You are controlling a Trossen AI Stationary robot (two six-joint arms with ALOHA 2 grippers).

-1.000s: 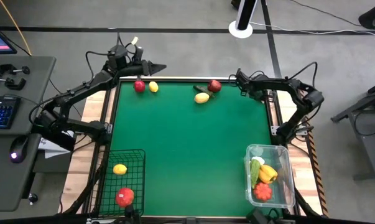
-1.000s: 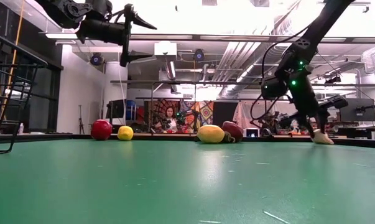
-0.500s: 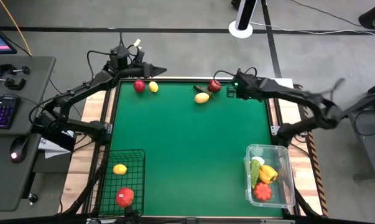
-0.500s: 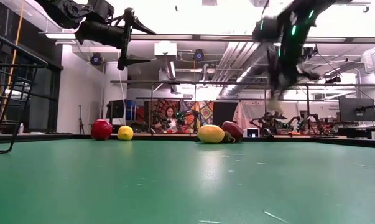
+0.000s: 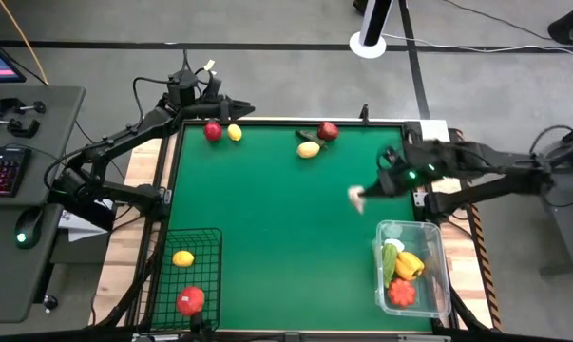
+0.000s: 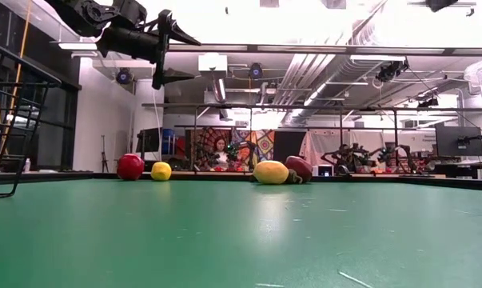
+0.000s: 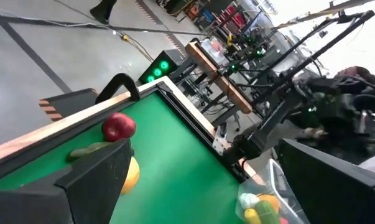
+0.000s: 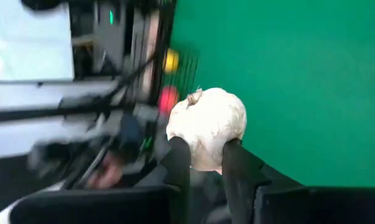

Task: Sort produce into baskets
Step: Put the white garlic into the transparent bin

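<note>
Now right gripper (image 8: 206, 163) clamped on white garlic bulb (image 8: 207, 126), carried above green mat; clear plastic basket (image 5: 438, 242) lies near-right of it, closest to this arm. Left gripper (image 5: 238, 105) parted, hovering far-left by red apple (image 5: 213, 131).

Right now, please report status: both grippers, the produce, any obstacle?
Right gripper shut on white produce, above mat near clear basket. Left gripper open, high over far edge. Nothing in the way.
</note>
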